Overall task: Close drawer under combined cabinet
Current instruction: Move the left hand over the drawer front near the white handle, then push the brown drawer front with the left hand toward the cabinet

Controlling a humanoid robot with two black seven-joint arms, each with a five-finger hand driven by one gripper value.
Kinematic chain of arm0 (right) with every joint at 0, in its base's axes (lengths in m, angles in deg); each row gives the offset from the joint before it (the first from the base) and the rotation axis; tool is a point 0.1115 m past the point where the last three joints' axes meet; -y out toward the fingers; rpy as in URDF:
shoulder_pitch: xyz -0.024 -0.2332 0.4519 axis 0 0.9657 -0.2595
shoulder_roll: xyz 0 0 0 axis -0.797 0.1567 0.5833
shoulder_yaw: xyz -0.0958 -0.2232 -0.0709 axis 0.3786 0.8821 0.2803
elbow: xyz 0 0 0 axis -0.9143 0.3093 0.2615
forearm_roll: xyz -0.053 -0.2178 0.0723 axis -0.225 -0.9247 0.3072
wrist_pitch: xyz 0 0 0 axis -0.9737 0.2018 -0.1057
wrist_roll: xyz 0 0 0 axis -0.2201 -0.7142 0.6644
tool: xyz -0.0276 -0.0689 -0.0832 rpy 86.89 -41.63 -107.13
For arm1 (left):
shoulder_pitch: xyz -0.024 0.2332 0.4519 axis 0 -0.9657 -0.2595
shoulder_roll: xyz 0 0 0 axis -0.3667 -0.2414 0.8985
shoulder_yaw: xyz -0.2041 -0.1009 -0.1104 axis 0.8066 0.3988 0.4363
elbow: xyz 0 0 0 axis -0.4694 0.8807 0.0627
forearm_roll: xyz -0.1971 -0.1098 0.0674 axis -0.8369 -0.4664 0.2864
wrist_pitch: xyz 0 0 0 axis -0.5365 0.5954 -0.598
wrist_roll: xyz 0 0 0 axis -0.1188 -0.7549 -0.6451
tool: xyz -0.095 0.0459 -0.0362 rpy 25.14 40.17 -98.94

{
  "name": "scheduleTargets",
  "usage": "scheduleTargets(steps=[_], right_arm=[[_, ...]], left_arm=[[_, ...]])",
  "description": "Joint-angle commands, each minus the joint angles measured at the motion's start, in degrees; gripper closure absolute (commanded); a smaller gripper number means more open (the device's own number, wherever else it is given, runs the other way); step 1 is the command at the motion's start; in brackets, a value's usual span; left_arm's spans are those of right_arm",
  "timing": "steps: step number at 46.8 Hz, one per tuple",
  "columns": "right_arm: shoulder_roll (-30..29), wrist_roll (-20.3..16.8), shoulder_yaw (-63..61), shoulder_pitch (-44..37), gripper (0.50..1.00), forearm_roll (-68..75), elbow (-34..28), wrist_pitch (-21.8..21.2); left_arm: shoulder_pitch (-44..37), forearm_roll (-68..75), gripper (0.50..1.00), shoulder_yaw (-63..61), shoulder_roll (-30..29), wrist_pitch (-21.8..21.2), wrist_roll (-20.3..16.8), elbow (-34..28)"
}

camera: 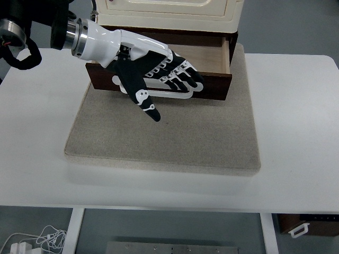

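Note:
A cream cabinet (169, 13) stands at the back on a grey mat (164, 137). Its dark brown drawer (220, 84) is pulled out, showing a pale wooden inside (209, 53). A white handle (183, 95) runs along the drawer front. My left hand (159, 79), black and white, comes in from the upper left and lies across the drawer's front edge. Its fingers (185, 74) are spread flat over the front and handle, thumb pointing down toward the mat, holding nothing. The hand hides the drawer's left part.
The mat lies on a white table (296, 116). A black cable (24, 55) loops by the left arm. Below the table's near edge show white cables (37, 241) and a dark box (310, 225) on the floor.

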Motion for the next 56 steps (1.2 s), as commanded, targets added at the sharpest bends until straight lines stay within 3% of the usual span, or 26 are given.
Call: scheduleTargets(steps=[1, 17, 56], right_arm=[[0.0, -0.01, 0.0, 0.0, 0.548, 0.07, 0.0, -0.03], [0.0, -0.01, 0.0, 0.0, 0.548, -0.01, 0.0, -0.03], [0.0, -0.01, 0.0, 0.0, 0.548, -0.01, 0.0, -0.03]], left_arm=[[0.34, 0.5, 0.504, -0.65, 0.02, -0.01, 1.45, 0.57], [1.31, 2.43, 0.504, -5.92, 1.96, -0.01, 6.72, -0.04], [2.1, 10.52, 0.504, -10.32, 7.06, -0.01, 6.75, -8.04]])
